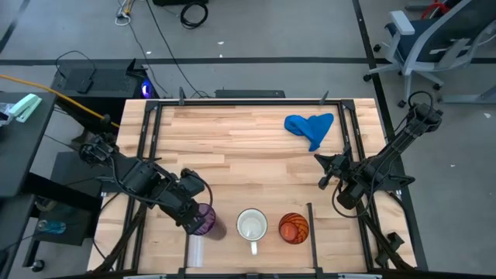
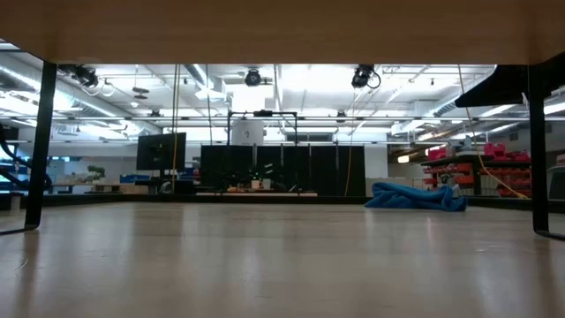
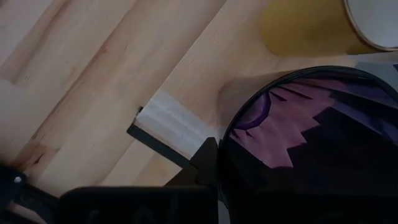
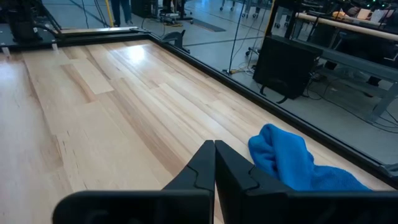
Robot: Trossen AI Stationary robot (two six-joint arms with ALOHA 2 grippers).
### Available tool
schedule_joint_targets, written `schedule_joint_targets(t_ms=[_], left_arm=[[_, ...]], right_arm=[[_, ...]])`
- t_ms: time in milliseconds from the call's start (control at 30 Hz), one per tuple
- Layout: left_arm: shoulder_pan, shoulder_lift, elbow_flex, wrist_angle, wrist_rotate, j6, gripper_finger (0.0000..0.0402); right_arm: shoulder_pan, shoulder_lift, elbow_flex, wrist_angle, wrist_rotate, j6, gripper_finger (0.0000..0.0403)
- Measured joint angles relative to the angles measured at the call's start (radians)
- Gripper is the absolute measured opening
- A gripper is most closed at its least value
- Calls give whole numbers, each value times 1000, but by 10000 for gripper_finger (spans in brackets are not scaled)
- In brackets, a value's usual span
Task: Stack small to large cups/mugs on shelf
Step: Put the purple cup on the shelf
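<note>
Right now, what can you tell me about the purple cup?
The purple cup is small and round, with a dark purple zigzag pattern on its side. It stands on the wooden shelf at the left end of the row, beside the white mug. The left gripper is right at it, against its rim.

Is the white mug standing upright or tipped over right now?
Upright. In the high view the white ceramic mug with a handle shows its full round open mouth facing up, between the purple patterned cup and the orange patterned cup.
</note>
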Motion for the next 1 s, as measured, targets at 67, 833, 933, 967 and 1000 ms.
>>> schedule_joint_targets(t_ms=[67,833,933,967,1000], left_arm=[[-8,-1,0,-6,-3,-7,12],[-39,7,25,-36,-49,-27,12],[-39,8,25,-33,-48,-27,12],[-39,8,25,-32,-48,-27,12],[-39,8,25,-30,-48,-27,12]], right_arm=[[0,0,0,0,0,0,11],[0,0,0,0,0,6,11],[0,0,0,0,0,6,11],[0,0,0,0,0,6,11],[0,0,0,0,0,6,11]])
